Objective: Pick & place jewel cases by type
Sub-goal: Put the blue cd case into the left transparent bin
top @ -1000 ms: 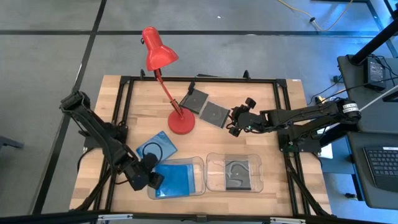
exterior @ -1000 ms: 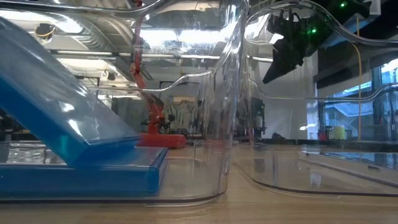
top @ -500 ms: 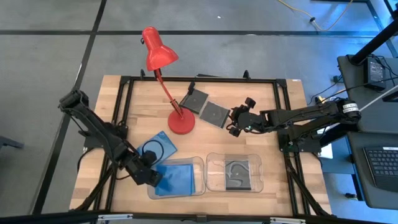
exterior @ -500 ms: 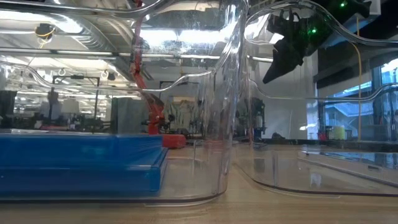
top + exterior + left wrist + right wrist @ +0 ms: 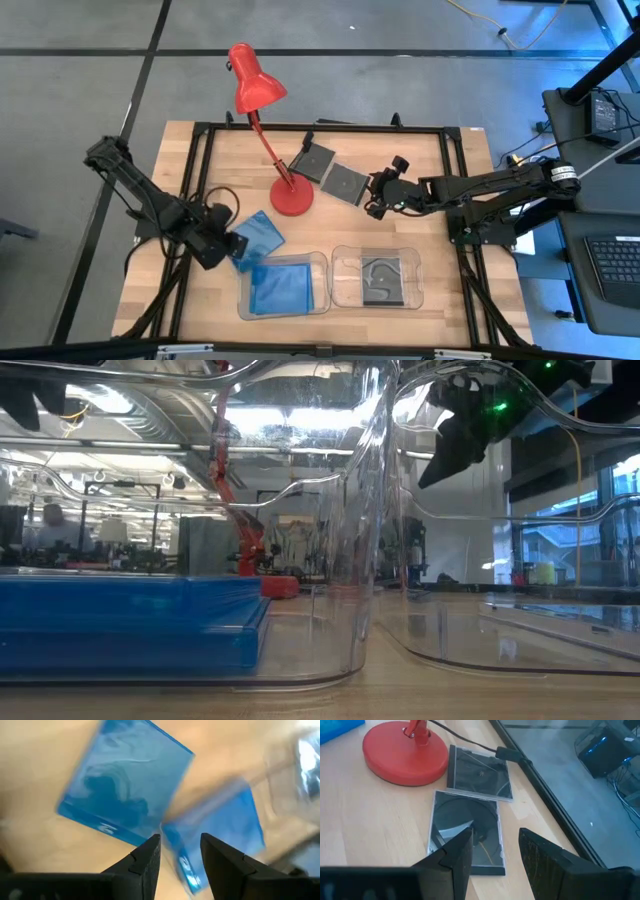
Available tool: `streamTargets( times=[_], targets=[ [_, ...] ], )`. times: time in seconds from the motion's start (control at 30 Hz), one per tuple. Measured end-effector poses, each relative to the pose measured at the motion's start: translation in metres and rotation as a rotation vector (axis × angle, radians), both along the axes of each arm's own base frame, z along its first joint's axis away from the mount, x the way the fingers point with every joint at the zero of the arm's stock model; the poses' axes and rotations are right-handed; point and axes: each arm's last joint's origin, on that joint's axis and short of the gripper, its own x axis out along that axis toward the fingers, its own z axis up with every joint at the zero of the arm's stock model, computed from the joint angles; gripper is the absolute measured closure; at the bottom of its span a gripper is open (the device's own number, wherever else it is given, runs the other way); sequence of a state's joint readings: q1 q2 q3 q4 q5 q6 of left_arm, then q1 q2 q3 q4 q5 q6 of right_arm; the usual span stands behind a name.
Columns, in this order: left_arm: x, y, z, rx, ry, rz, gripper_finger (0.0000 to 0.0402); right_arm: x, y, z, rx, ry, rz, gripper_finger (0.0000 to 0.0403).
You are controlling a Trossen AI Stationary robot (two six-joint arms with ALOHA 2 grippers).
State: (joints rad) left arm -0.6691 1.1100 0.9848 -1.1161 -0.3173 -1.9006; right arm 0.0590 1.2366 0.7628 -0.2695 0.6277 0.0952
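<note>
Your left gripper [image 5: 177, 847], fingers apart and empty, is hovering beside the lamp [image 5: 290, 197] over the blue case [image 5: 257, 236] to grab it.

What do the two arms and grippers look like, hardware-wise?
Both arms are dark, slim and jointed. The left gripper and right gripper each end in two dark, flat, blunt fingers. The right arm carries a white band at its elbow and a green light.

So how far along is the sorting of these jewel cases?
Done: blue cases lie in the left tray and a dark case in the right tray. In hand: nothing; the left gripper is open by the loose blue case. Left: that one, plus two dark cases under the open right gripper.
</note>
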Motion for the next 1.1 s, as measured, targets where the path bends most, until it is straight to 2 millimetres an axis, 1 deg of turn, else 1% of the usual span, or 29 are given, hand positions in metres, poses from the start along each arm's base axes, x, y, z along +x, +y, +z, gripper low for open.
streamTargets(
  times=[0.23,0.4,0.53,0.7,0.8,0.9,0.97,1.1],
  targets=[
    [-0.007,0.004,-0.008,0.041,0.137,0.110,0.0268,0.002,-0.002,0.003,0.003,-0.039,-0.009,0.0240],
    [-0.003,-0.004,-0.021,0.029,0.182,0.120,0.0265,0.004,-0.007,0.005,0.017,-0.081,-0.041,0.0240],
    [-0.004,-0.008,-0.040,-0.013,0.150,0.144,0.0269,0.004,-0.012,0.005,0.085,-0.125,-0.083,0.0240],
    [-0.019,-0.005,-0.066,-0.046,0.127,0.221,0.0272,0.006,-0.017,0.005,0.155,-0.120,0.007,0.0240],
    [-0.024,-0.005,-0.077,-0.087,0.064,0.250,0.0272,0.006,-0.019,0.004,0.168,-0.110,0.030,0.0240],
    [-0.023,-0.009,-0.086,-0.162,-0.034,0.236,0.0272,0.006,-0.019,0.004,0.167,-0.107,0.029,0.0240],
    [-0.024,-0.008,-0.093,-0.147,-0.065,0.239,0.0272,0.006,-0.019,0.004,0.167,-0.106,0.029,0.0240],
    [-0.030,-0.003,-0.103,-0.106,-0.013,0.245,0.0272,0.006,-0.019,0.004,0.166,-0.109,0.030,0.0240]
  ],
)
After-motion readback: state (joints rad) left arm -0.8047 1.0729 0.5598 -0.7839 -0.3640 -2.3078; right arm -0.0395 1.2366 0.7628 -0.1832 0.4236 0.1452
